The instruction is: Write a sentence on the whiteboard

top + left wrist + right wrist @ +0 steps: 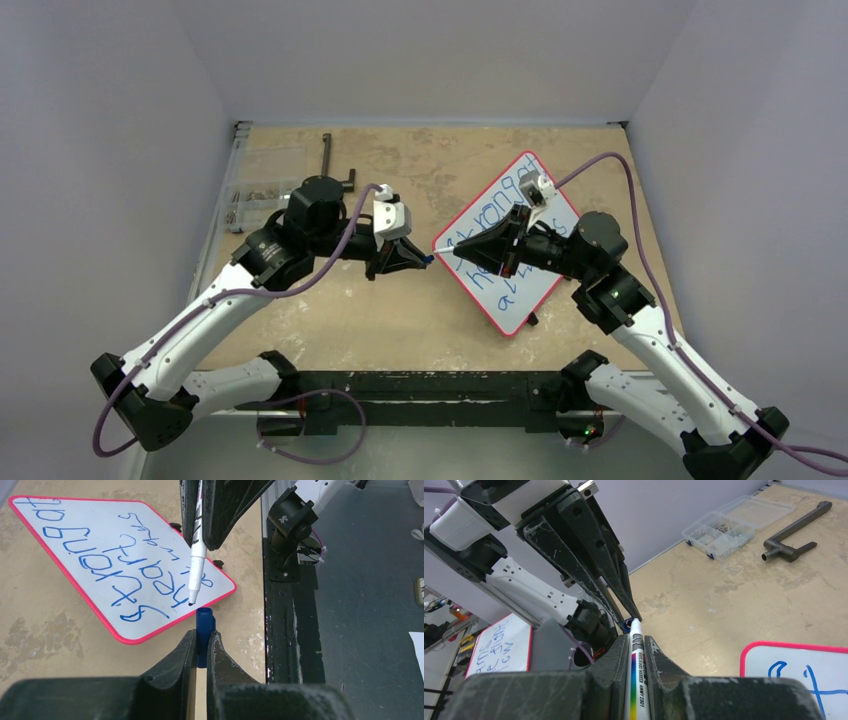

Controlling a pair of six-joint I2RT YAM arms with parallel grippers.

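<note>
The left gripper (200,636) is clamped shut on a blue cap (205,616), with the marker (196,565) tip just beside the cap's end. The right gripper (638,641) is closed tight on the marker's barrel. The whiteboard (150,530) sits on the right half of the table (420,320), turned cornerwise, with the sentence (107,575) on it in blue.

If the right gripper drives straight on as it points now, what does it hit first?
Likely the cap held in the left gripper: the marker in the right gripper leads, its tip close to the cap's mouth. Depth is unclear; it may slip beside it.
</note>
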